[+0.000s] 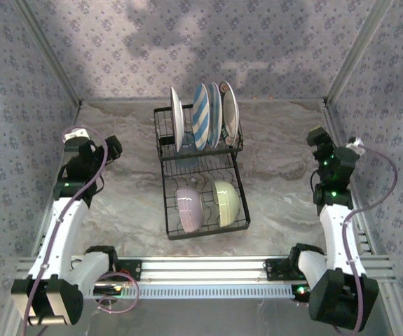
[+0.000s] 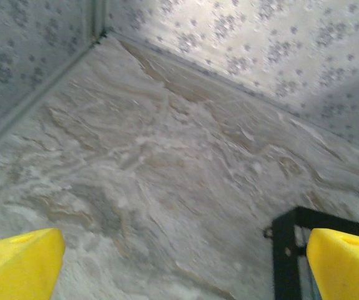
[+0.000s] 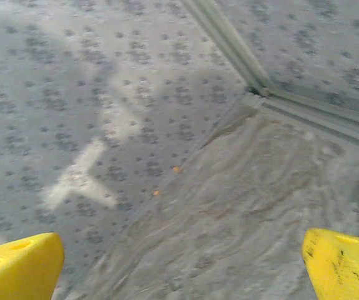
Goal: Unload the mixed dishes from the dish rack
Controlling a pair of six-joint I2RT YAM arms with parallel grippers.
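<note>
Both claws gaping wide, nothing held. The left gripper (image 2: 179, 272) sits left of the dish rack (image 1: 167, 210), and the right gripper (image 3: 180, 269) is well off to its right. Rack is centred between the arms and loaded: white plate (image 1: 176, 117), striped plate (image 1: 200, 115) and cream plate (image 1: 229, 112) upright in the far section, lavender bowl (image 1: 189, 208) and yellow-green bowl (image 1: 227, 203) on edge in the near one. Left is closest to the white plate, so I'd start there — pinch the top rim, lift straight up until clear of the wires, then swing out. Pulling sideways too early likely drags the rack.
</note>
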